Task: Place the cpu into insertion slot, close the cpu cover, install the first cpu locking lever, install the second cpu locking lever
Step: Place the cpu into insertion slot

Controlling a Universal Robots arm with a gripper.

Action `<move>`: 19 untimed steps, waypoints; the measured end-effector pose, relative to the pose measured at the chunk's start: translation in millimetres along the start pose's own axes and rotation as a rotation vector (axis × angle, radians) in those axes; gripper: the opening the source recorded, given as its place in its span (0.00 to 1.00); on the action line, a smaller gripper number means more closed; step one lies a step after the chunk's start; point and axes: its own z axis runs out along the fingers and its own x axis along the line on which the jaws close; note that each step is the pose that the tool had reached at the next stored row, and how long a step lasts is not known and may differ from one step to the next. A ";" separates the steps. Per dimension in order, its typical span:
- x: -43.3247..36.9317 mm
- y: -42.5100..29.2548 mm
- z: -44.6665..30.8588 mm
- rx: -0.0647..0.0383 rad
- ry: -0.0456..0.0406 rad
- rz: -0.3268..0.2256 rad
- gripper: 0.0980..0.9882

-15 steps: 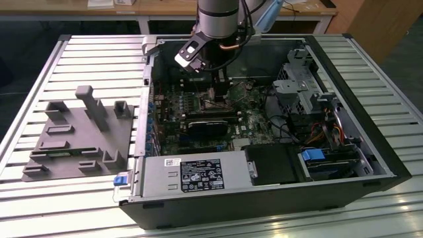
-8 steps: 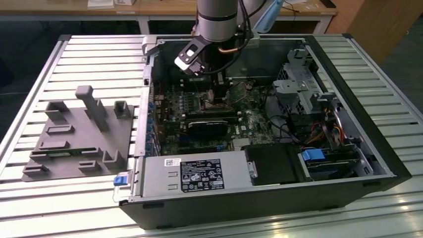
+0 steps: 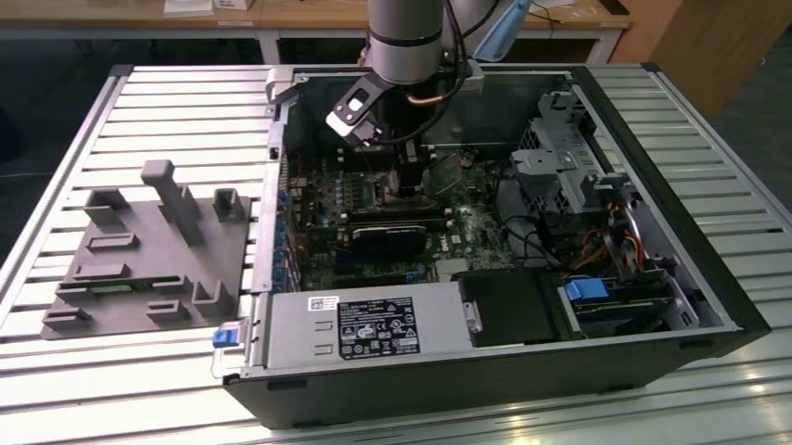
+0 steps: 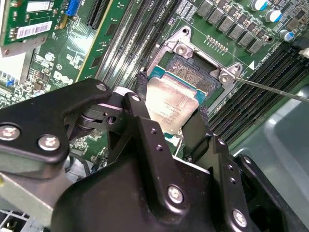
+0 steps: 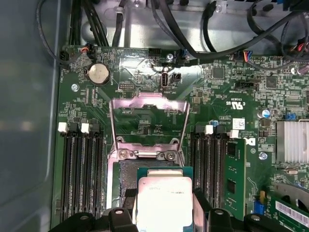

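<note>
Work surface: ribbed aluminium-profile table (image 3: 148, 102), silver slats running across w/ dark gaps btwn. Light soft and even; pale glare on the nearest slats at the front edge. Behind the table, a light wood desk (image 3: 322, 19) on white metal legs (image 3: 265, 44), w/ white papers (image 3: 188, 6) on top. At the exterior view's right, a brown wood cabinet side (image 3: 718, 42). Floor (image 3: 31, 88) dark grey-blue, in shadow.

Arm (image 3: 402, 37) points steeply down; claw (image 4: 171, 102) pinches the cpu (image 5: 163, 203) between both fingers (image 4: 201, 131).
</note>
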 end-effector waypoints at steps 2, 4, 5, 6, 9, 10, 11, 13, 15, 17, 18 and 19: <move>0.3 -0.1 1.8 0.000 0.0013 0.000 0.50; 0.6 -0.2 3.6 0.000 0.0022 0.000 0.50; 0.7 -0.3 4.5 0.000 0.0032 0.000 0.50; 0.8 -0.4 5.4 0.000 0.0050 0.000 0.50; 1.0 -0.8 7.1 0.000 0.0148 0.001 0.50; 1.0 -0.9 7.6 0.000 0.0186 0.001 0.50; 1.1 -1.1 8.0 0.000 0.0228 0.001 0.50; 1.2 -1.4 9.1 0.000 0.0306 0.002 0.50; 1.3 -1.9 10.1 0.000 0.0346 0.002 0.50; 1.4 -2.3 11.3 0.000 0.0359 0.002 0.50; 1.5 -2.5 12.0 0.000 0.0364 0.002 0.50; 1.5 -2.6 12.7 0.000 0.0367 0.002 0.50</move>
